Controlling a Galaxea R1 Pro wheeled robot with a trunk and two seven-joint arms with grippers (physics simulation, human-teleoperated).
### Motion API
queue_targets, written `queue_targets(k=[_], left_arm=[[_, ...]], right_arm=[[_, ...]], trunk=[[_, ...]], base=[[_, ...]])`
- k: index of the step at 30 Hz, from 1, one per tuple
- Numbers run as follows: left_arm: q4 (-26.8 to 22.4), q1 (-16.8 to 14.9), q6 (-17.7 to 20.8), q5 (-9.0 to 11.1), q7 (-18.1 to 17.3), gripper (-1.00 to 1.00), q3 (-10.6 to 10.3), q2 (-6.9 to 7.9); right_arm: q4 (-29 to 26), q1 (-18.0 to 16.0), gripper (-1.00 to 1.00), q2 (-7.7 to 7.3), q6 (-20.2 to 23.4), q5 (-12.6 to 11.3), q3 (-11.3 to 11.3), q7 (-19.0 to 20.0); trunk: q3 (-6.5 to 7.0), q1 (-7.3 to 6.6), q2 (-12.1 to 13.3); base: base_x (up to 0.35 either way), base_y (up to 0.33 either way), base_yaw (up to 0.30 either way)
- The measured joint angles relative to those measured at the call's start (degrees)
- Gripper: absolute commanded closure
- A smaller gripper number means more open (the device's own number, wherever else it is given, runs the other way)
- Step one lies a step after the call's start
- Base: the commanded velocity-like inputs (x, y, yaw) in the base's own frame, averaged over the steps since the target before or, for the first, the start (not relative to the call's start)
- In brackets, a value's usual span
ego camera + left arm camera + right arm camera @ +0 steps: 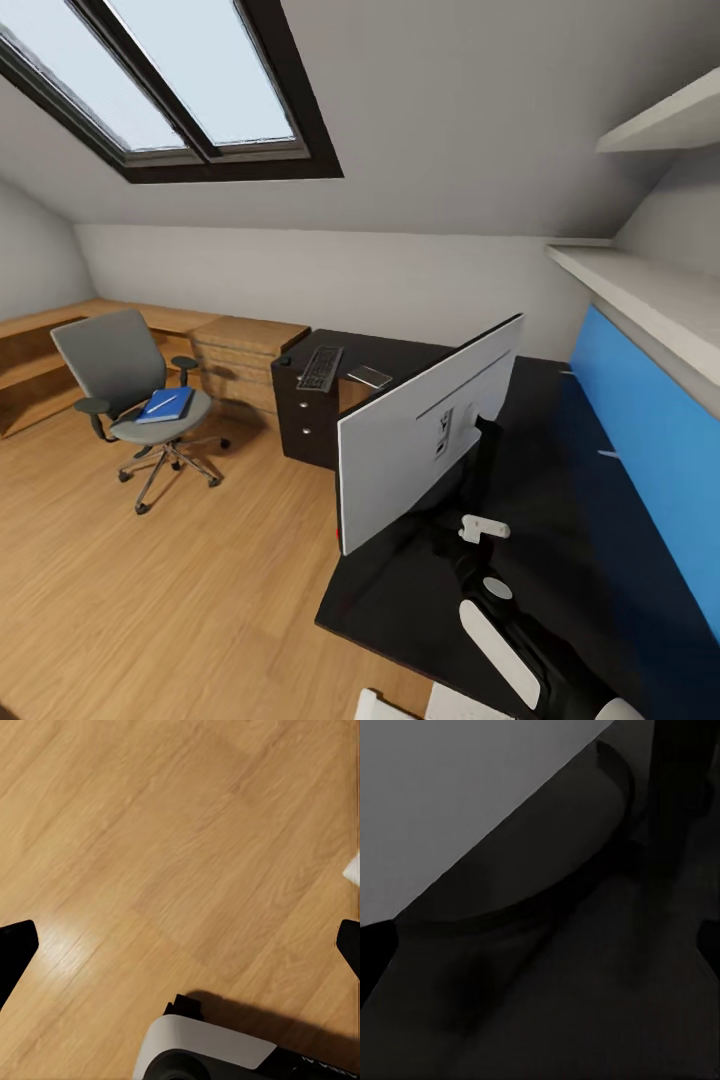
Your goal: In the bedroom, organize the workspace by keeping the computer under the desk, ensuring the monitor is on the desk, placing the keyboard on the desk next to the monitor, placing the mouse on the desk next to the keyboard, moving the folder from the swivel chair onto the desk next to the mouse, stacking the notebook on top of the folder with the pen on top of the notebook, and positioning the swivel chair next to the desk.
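The monitor point(425, 430) stands on the black desk point(560, 530) with its pale back toward me. My right arm reaches up the desk to the monitor's neck, and my right gripper point(487, 452) is low behind the panel. In the right wrist view the gripper point(540, 952) is open over the round base point(547, 896), with the neck point(675, 810) off to one side. The keyboard point(320, 368) lies on the desk's far end. The swivel chair point(130, 390) stands on the floor and holds the blue folder point(160, 406) with the pen point(169, 402) on it. My left gripper point(180, 945) hangs open above the wood floor.
A small flat grey thing point(370, 377) lies beside the keyboard, above the dark drawer unit point(305, 425). A light wooden counter point(245, 350) runs behind the chair. A blue panel point(650, 440) and white shelves point(640, 290) line the right wall. My base point(202, 1054) shows in the left wrist view.
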Motion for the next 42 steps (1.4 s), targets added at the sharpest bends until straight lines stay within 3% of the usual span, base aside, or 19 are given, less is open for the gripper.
queue_targets(k=[14, 18, 24, 31, 42], left_arm=[[-3.32, 0.01, -0.13, 0.13, 0.25, -1.0, 0.31, -0.07], [-3.91, 0.01, -0.12, 0.15, 0.21, -1.0, 0.32, -0.07], [-4.49, 0.08, -2.05, -0.05, 0.16, -1.0, -0.18, -0.34], [-4.92, 0.1, -3.53, -0.02, 0.12, -1.0, -0.05, -0.2], [-4.98, 0.1, -4.24, -0.01, 0.12, -1.0, -0.04, -0.16]], right_arm=[[1.24, -0.02, -1.0, -0.01, -1.02, 0.2, 0.03, 0.01], [4.63, -0.03, -1.0, 0.03, -4.66, 4.68, 0.06, 0.05], [6.56, -1.97, -1.0, 1.97, -6.65, 5.87, -0.18, 0.86], [4.95, -0.14, -1.0, 0.08, -4.52, 5.43, 0.32, -0.74], [1.44, 1.25, -1.0, -0.23, -3.43, 5.39, 0.51, -0.91]], trunk=[[0.0, 0.0, 0.0], [0.0, 0.0, 0.0], [0.0, 0.0, -0.01], [0.0, 0.0, 0.0], [0.0, 0.0, -0.01]], base=[[0.0, 0.0, -0.142], [0.0, 0.0, -0.004], [0.0, 0.0, 0.0], [0.0, 0.0, 0.0], [0.0, 0.0, 0.0]])
